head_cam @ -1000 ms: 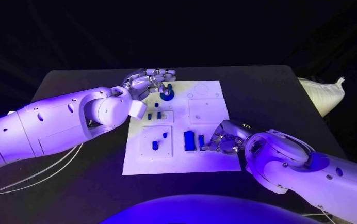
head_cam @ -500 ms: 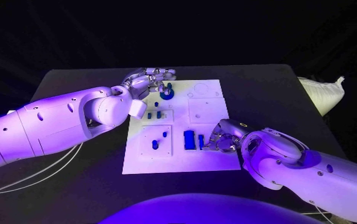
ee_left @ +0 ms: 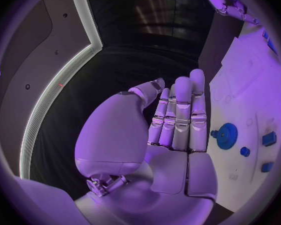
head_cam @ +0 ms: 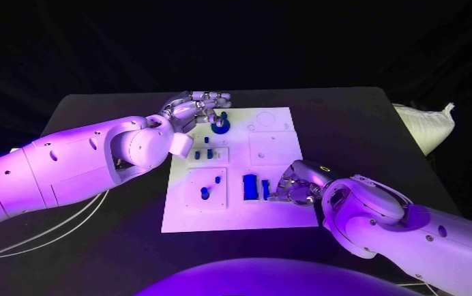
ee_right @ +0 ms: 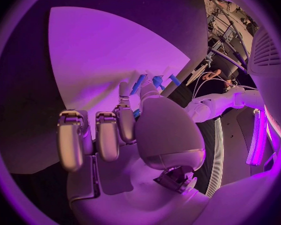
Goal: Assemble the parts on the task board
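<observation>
— Where did your left hand (head_cam: 197, 110) sit?

— At the far left corner of the flat white rectangular task board (head_cam: 236, 214), about eleven o'clock from the board's middle. My fingers (ee_left: 181, 115) lay straight and pressed side by side, the thumb standing a little off — nothing in them. The round blue toothed gear (head_cam: 220, 127) stood on the board just beside my fingertips; I could not tell whether I touched it.

— And the right hand (head_cam: 293, 188)?

— Low on the board's right side, near five o'clock. My fingers (ee_right: 106, 135) were curled in over the white surface, and the tips hung well above the small blue pieces (ee_right: 154, 81) there. Whether I held anything, I cannot tell.

— What else lay on the board?

— A tall dark blue rectangular block (head_cam: 249, 185) with a slim blue bar (head_cam: 265, 187) at its three o'clock, both just beside my right hand. A small blue peg (head_cam: 204, 192) stood at nine o'clock from the block, and two short blue pieces (head_cam: 204, 153) sat further up, towards twelve. The matte black table (head_cam: 354, 125) lay under everything.
</observation>
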You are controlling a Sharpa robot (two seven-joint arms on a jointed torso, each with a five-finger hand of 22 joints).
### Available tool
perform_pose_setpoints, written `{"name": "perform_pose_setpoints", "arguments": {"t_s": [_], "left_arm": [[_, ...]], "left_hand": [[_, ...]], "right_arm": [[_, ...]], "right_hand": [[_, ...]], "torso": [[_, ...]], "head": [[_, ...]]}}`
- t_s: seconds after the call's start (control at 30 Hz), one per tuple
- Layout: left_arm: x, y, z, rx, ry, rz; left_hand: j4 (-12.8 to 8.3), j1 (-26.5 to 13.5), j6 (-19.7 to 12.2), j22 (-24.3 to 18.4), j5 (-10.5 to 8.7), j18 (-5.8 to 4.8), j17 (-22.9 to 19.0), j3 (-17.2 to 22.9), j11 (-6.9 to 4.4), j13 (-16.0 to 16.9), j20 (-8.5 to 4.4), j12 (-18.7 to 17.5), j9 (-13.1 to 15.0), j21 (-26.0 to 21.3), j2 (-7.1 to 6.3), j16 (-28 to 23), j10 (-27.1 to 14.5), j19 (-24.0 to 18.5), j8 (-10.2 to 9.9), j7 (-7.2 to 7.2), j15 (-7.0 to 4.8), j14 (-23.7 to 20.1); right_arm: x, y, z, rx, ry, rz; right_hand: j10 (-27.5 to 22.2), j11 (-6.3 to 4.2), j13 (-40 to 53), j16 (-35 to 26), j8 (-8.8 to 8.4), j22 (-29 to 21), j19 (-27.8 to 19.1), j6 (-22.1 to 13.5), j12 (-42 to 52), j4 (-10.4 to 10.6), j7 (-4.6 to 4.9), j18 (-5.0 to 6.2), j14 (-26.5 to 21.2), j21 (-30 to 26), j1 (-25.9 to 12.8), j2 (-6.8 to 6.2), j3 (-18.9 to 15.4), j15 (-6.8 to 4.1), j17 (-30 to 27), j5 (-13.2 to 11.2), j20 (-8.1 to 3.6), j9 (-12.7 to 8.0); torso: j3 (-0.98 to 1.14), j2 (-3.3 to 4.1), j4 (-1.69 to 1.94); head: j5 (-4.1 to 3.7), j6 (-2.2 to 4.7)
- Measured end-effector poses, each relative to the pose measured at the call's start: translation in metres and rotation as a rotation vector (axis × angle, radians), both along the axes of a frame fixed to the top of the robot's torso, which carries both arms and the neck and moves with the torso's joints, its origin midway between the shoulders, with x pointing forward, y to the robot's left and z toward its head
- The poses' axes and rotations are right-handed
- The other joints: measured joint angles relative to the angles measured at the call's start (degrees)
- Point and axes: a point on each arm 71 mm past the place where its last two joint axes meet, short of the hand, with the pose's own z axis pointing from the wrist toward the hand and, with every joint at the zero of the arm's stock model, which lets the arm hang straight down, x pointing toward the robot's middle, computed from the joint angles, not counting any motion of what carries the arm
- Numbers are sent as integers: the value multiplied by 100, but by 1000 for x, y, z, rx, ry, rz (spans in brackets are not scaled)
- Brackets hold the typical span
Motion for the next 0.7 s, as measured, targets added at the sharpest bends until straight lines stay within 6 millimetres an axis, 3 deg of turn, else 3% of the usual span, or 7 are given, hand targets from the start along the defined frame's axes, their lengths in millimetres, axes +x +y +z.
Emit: {"name": "perform_pose_setpoints", "arguments": {"t_s": [0.13, 0.23, 0.33, 0.37, 0.43, 0.53, 0.7], "left_arm": [[2, 2, -2, 4, 2, 7], [4, 4, -5, 9, 5, 16], [6, 7, -9, 17, 11, 27], [7, 8, -11, 19, 13, 31], [9, 11, -14, 23, 18, 41], [11, 15, -20, 27, 27, 58], [14, 22, -30, 27, 41, 92]], "left_hand": [[0, 0, 0, 0, 0, 0, 0, 0, 2, 0, 0, 0, 0, 0, 0, 0, -1, 0, 0, 1, 0, 0], [0, -19, -41, -1, 0, 0, -10, 0, 23, 0, 0, 8, 0, -5, 19, 0, -23, 0, 0, 1, 7, -10], [34, -79, -61, -57, 0, 0, -79, -82, 6, 0, 49, 45, 0, -114, 42, -74, -68, -95, 26, -18, 19, -172], [46, -105, -62, -100, 0, 0, -129, -129, 13, 0, 54, 79, 0, -181, 16, -159, -76, -159, 35, -18, 24, -247], [73, -162, -97, -206, 0, 0, -256, -218, 9, 0, 70, 110, 0, -336, 20, -385, -116, -302, 51, -48, 32, -395], [123, -199, -171, -526, 0, -1, -642, -348, -8, -19, 115, 144, 0, -759, 43, -1109, -158, -666, 83, -42, 77, -697], [213, -221, -204, -1218, 0, 1, -1317, -450, 40, -52, 306, 64, 0, -1564, 67, -2618, -110, -1295, 104, -78, 249, -988]], "right_arm": [[9, -6, 12, 55, -8, -24], [22, -13, 19, 135, 5, -52], [38, -24, 23, 237, 26, -88], [43, -27, 24, 273, 32, -100], [56, -34, 25, 363, 44, -130], [74, -42, 26, 494, 55, -174], [98, -52, 23, 714, 68, -254]], "right_hand": [[1, 1, -2, -55, -49, 0, 0, -89, -118, 81, 81, 0, 0, -69, -55, -9, -129, -1, 1, 266, 0, -12], [-205, 134, 11, -317, -274, 0, -57, -407, -634, 49, 197, 11, 16, -439, -49, -8, -192, 81, 5, 397, 51, -106], [-471, 197, -592, -608, -415, -1, -300, -541, -1316, -12, 294, 108, 23, -832, 241, 161, -250, 138, -14, 435, 122, -185], [-645, 227, -833, -824, -460, -6, -473, -601, -1685, -44, 316, 216, 11, -1080, 317, 187, -262, 156, -197, 466, 139, -214], [-1090, 281, -1494, -1463, -537, -421, -932, -703, -2713, -144, 366, 412, -46, -1789, 477, 242, -251, 206, -891, 485, 176, -270], [-1773, 380, -2457, -3274, -586, -1882, -2008, -887, -4089, -276, 471, 772, -611, -3607, 707, 326, -231, 305, -2713, 485, 259, -357], [-2258, 616, -3901, -5475, -609, -3148, -2563, -1157, -5505, -410, 702, 819, -1218, -5252, 1073, 492, -125, 558, -4203, 425, 494, -577]], "torso": [[-7, -27, -5], [-14, -66, -13], [-34, -127, -24], [-42, -152, -28], [-55, -198, -36], [-79, -289, -58], [-104, -432, -104]], "head": [[-16, 66], [-27, 109], [-40, 163], [-46, 187], [-48, 221], [-42, 313], [-5, 537]]}}
